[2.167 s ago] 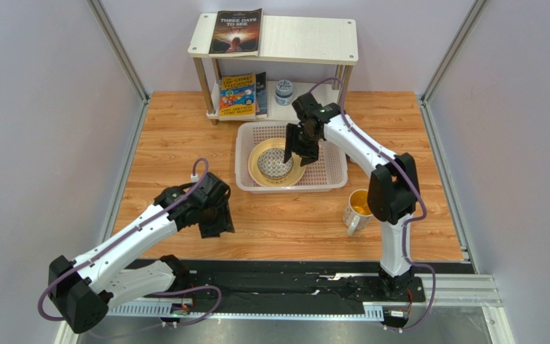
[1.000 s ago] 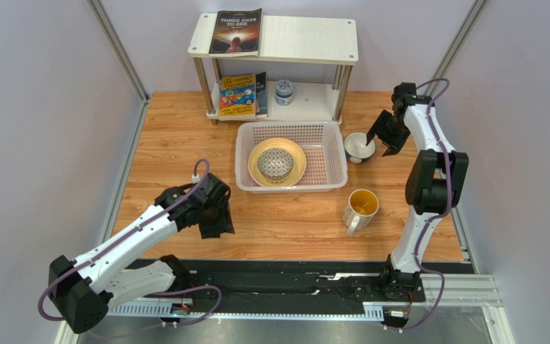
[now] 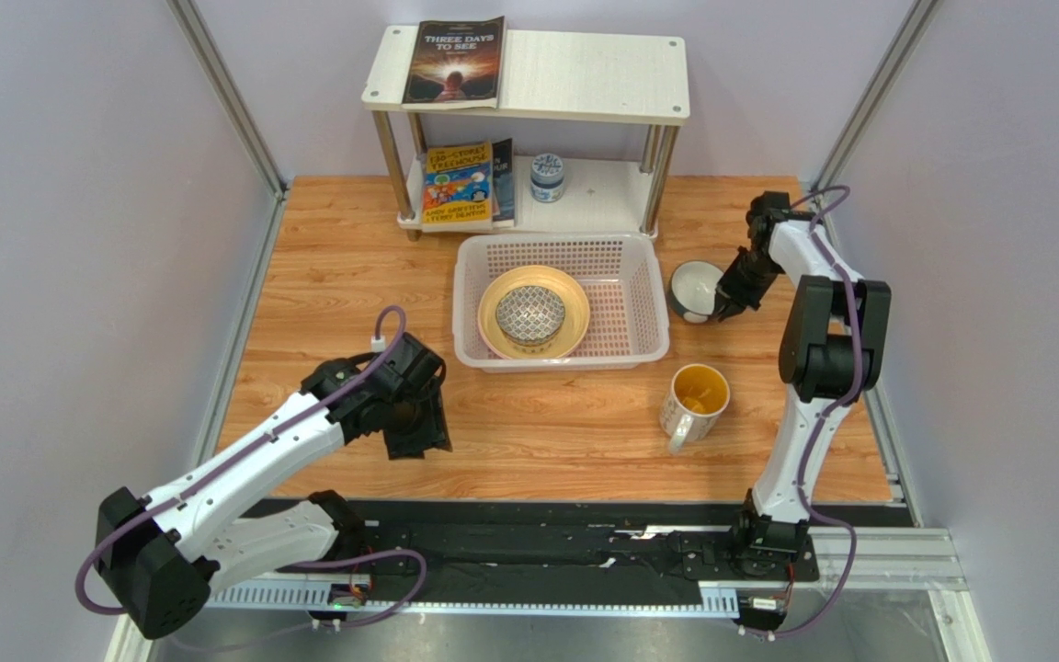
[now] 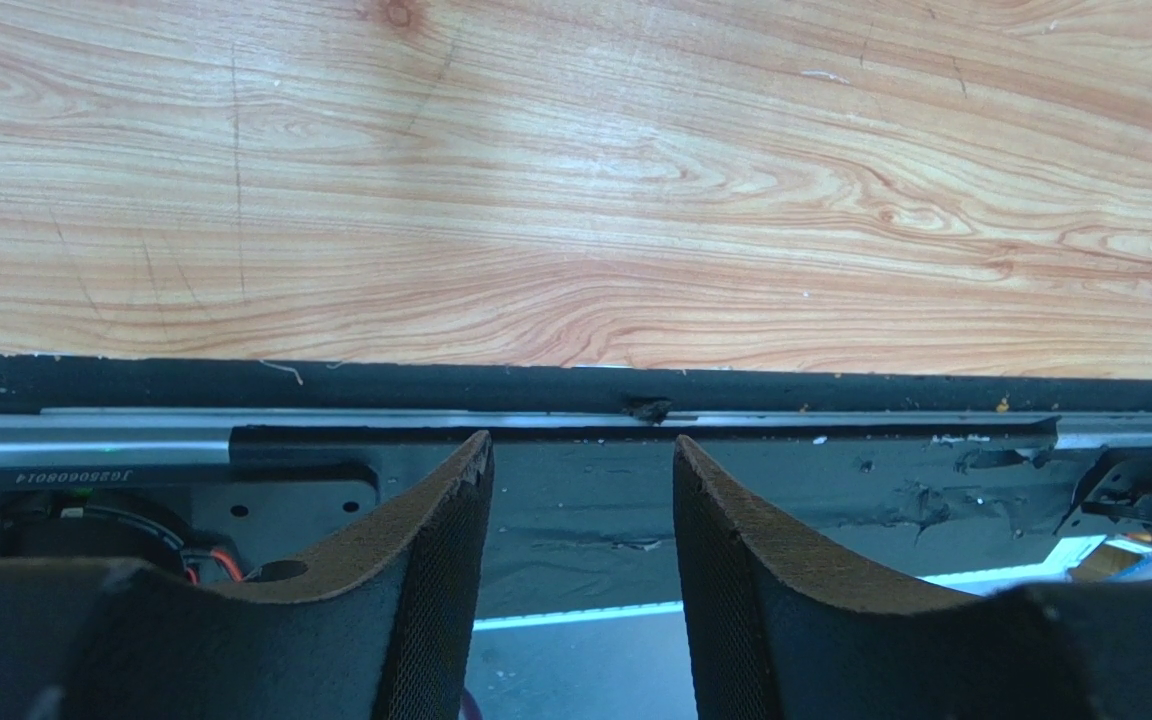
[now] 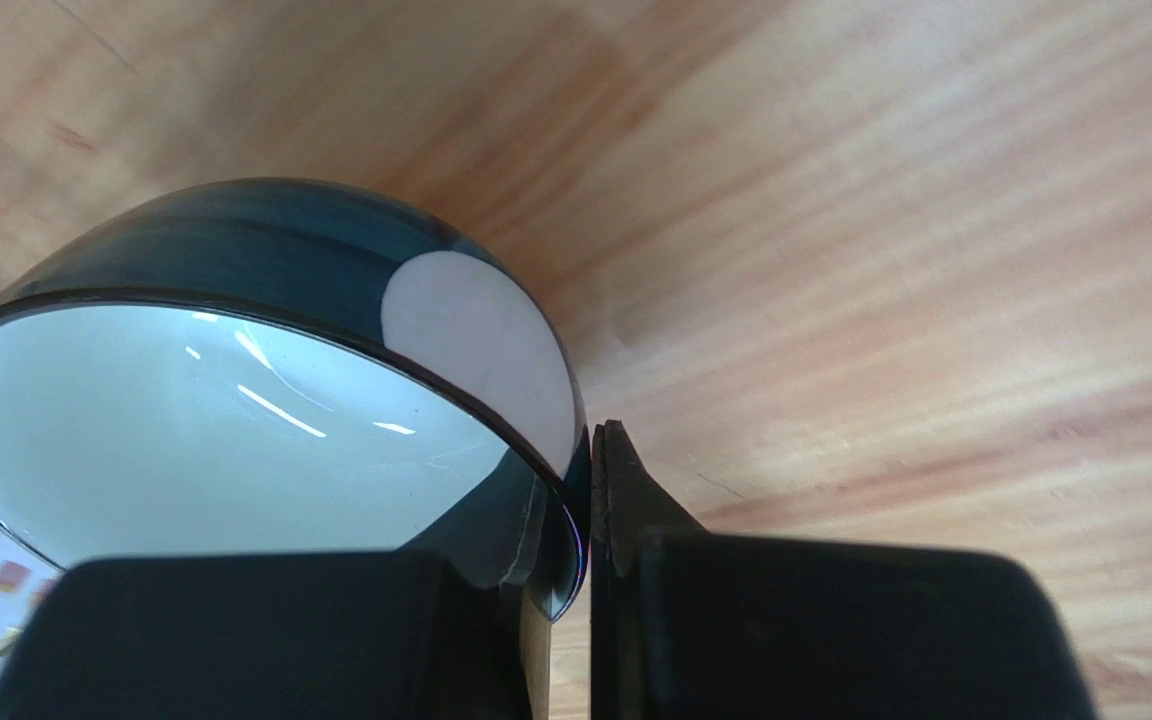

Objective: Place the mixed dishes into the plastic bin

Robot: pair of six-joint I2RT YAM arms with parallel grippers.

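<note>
L hand [image 3: 414, 430] hangs over the bench [image 3: 356, 276], well left and in front of the bin [image 3: 628, 306], fingers spread w/ nothing btwn them. It has no part in this step and is best left parked. In the bin's left half, a grey bowl [image 3: 531, 315] sits in a yellow plate [image 3: 494, 306]; the right half of the mesh is bare. Just right of the bin, R hand [image 3: 729, 301] pinches the small bowl [image 3: 694, 286] by its rim, one finger inside, one outside. I'd lift straight up to clear the bin wall and keep it level, since a rim pinch lets it swing, then carry left and set it on bare mesh, not the plate. Mug [image 3: 695, 397] stands front-right of the bin, prob. next. Bench is smooth wood-grain; pale walls around; shelf [image 3: 590, 76] w/ books & a jar [image 3: 546, 175] behind the bin.
</note>
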